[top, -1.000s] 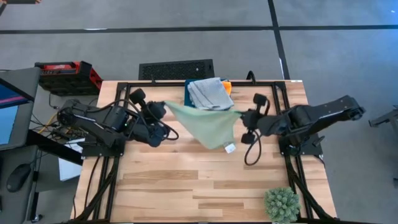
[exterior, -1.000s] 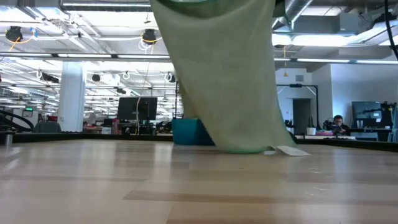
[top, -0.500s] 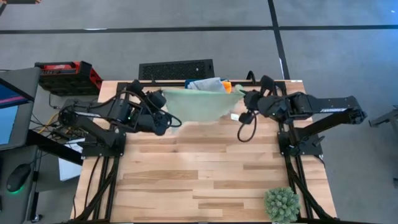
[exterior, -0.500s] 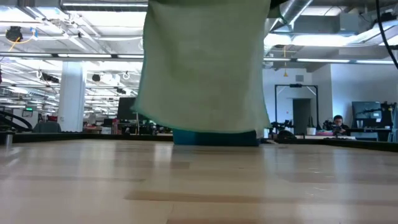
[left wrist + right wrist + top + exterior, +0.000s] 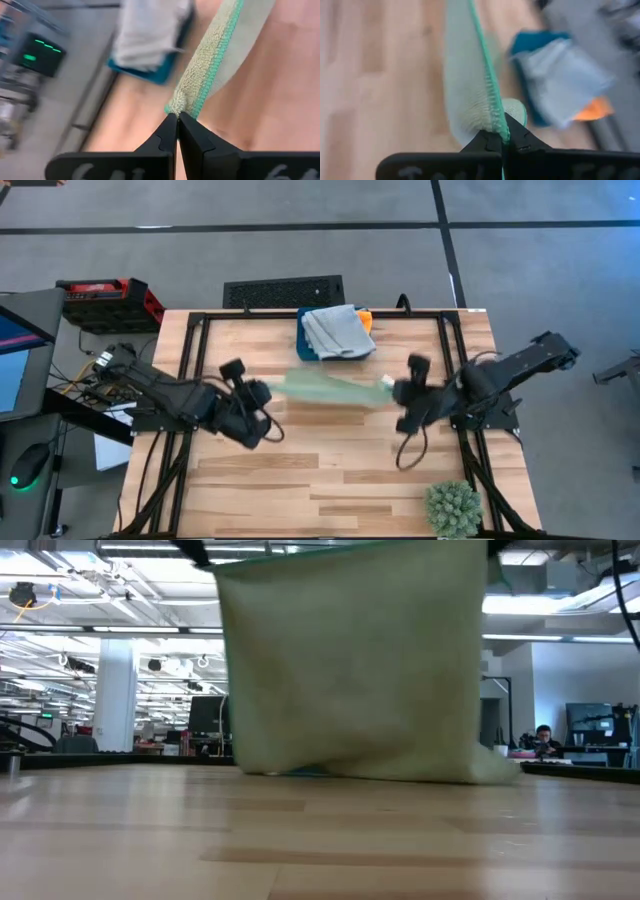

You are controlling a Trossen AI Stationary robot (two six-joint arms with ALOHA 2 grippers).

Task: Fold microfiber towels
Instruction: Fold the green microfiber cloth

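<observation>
The light green towel point(image 5: 330, 388) hangs spread between my two grippers over the middle of the table; in the low view the green towel point(image 5: 350, 670) hangs as a flat sheet with its lower edge at the tabletop. My left gripper point(image 5: 262, 392) is shut on its left top corner, my right gripper point(image 5: 392, 392) on its right top corner. The pale blue-grey towels point(image 5: 335, 330) lie stacked on the dark teal box point(image 5: 303, 340) at the far edge, with the orange towel point(image 5: 366, 320) peeking out beside them. My left gripper pinches the green towel's top corner point(image 5: 176, 106) between its two fingertips, at the stitched edge. The fingers slant down from the table's left. The towel hangs below, drawn out toward the other gripper. My right gripper pinches the towel's other top corner point(image 5: 499, 127) between its fingertips, on the green stitched hem. The fingers slant down from the table's right. The towel hangs below them, its top edge drawn fairly straight.
A spiky green plant ball point(image 5: 453, 508) sits at the near right corner. The near half of the wooden table point(image 5: 330, 480) is bare. A black grille point(image 5: 283, 290) and a red case point(image 5: 110, 300) lie beyond the far and left edges.
Both grippers, holding the green towel, first swung toward the far edge over the stack, then came back toward the near edge and down. The towel, first hanging in a point, now hangs as a flat sheet with its lower edge at the tabletop.
</observation>
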